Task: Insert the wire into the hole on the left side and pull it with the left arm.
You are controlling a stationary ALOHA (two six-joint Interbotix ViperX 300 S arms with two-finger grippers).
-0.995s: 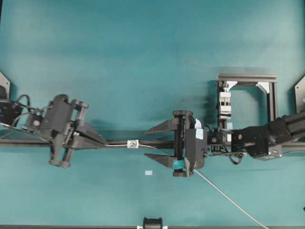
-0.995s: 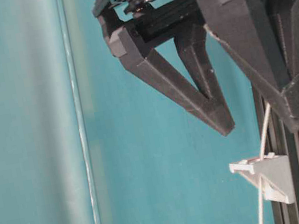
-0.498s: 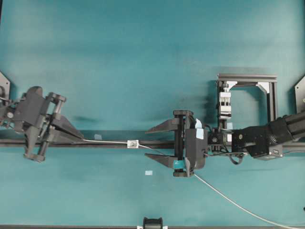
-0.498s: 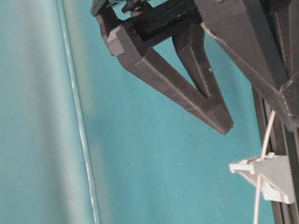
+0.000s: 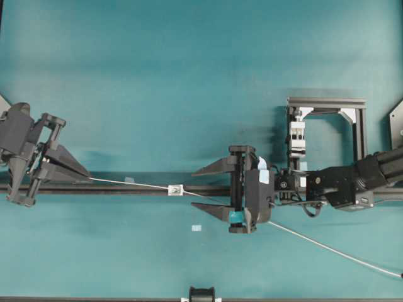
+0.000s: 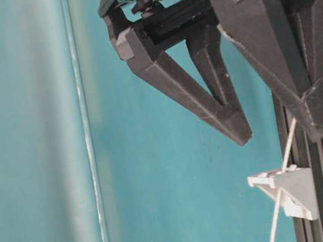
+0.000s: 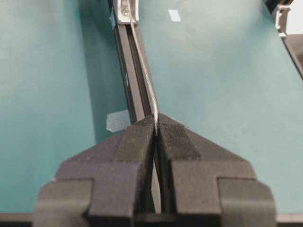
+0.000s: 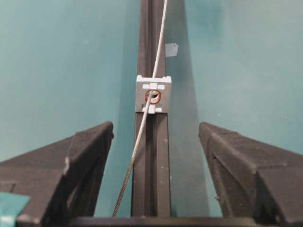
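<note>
The wire (image 5: 132,184) runs taut from my left gripper (image 5: 87,178) through the hole (image 5: 175,189) in the small silver-white fitting, passes under my right gripper (image 5: 195,189) and trails off to the lower right. The left arm sits at the far left edge. In the left wrist view the left gripper (image 7: 156,124) is shut on the wire (image 7: 144,71) right at its tips. In the right wrist view the wire (image 8: 158,42) threads the hole (image 8: 152,96), and the right gripper (image 8: 155,126) stands wide open astride the rail, touching nothing. At table level the wire (image 6: 287,152) slants through the fitting (image 6: 284,190).
A black rail (image 5: 126,189) runs left to right under the fitting. A white ribbed clamp block (image 5: 296,137) stands inside a black frame (image 5: 327,100) at the right. A small pale tape rectangle (image 5: 196,228) lies in front of the rail, and another tape piece (image 7: 117,120) beside it.
My left gripper has moved well to the left along the rail, drawing the wire through the hole. The trailing wire on the right has swung flatter. The right gripper has stayed put.
</note>
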